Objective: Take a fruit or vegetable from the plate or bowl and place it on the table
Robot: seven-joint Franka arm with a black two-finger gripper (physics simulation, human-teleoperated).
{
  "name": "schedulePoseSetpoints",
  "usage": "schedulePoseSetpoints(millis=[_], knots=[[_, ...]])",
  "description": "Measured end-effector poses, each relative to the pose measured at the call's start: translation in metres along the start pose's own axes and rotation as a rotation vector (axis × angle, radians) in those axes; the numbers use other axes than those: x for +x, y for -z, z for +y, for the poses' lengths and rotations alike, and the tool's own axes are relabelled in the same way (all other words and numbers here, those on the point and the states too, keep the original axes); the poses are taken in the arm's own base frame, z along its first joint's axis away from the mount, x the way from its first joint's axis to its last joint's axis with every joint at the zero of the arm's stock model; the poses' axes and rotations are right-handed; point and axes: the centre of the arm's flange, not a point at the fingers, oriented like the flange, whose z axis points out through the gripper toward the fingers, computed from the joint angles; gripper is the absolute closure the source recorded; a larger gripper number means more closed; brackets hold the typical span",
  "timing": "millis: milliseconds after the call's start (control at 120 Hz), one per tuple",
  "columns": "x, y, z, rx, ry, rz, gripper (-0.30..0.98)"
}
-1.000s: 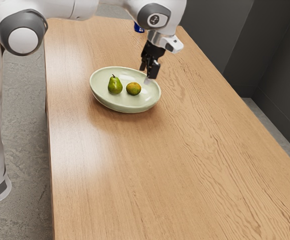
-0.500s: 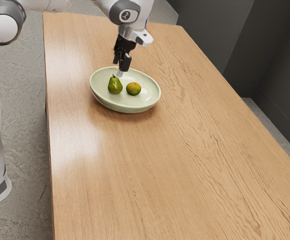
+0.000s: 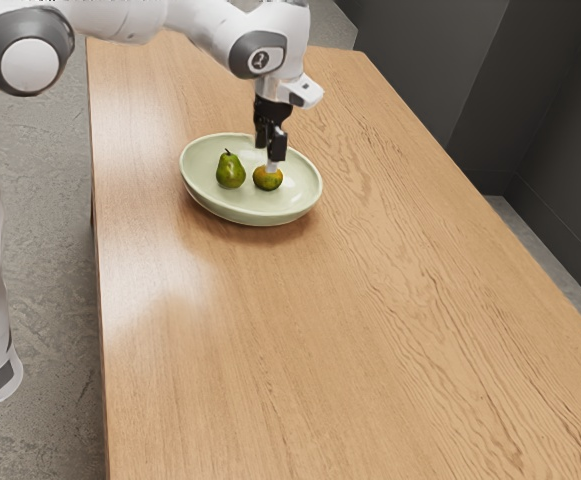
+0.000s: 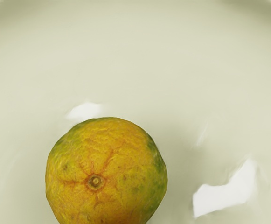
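Hand (image 3: 272,164) above mandarin (image 4: 107,170); whether released or clenched cannot be determined. An off-centre descent could roll the round fruit against the pear (image 3: 230,171).

Just under my pincer (image 3: 273,162) lies a green-orange mandarin (image 3: 268,181); left of the pincer in the exterior view, a green pear (image 3: 231,172) stands upright.

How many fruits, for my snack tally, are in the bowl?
2. The pear stands in the bowl, toward the exterior view's left; the orange-green citrus fruit lies apart from it, below the gripper. None looks hidden.
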Motion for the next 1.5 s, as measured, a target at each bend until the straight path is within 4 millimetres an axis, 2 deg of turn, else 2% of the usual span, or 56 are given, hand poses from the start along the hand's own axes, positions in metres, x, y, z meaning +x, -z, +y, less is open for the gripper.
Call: schedulePoseSetpoints(millis=[425,558,750,825,1083,1500], knots=[[0.013,-0.018,0.028,-0.006,-0.059,-0.030,0.00],[0.009,-0.021,0.017,0.000,-0.045,-0.051,0.00],[-0.002,-0.031,-0.022,0.010,0.022,-0.077,0.00],[-0.005,-0.032,-0.031,0.012,0.038,-0.081,0.00],[0.008,-0.043,-0.020,0.018,0.013,-0.097,0.00],[0.020,-0.053,-0.022,0.028,0.011,-0.104,0.00]])
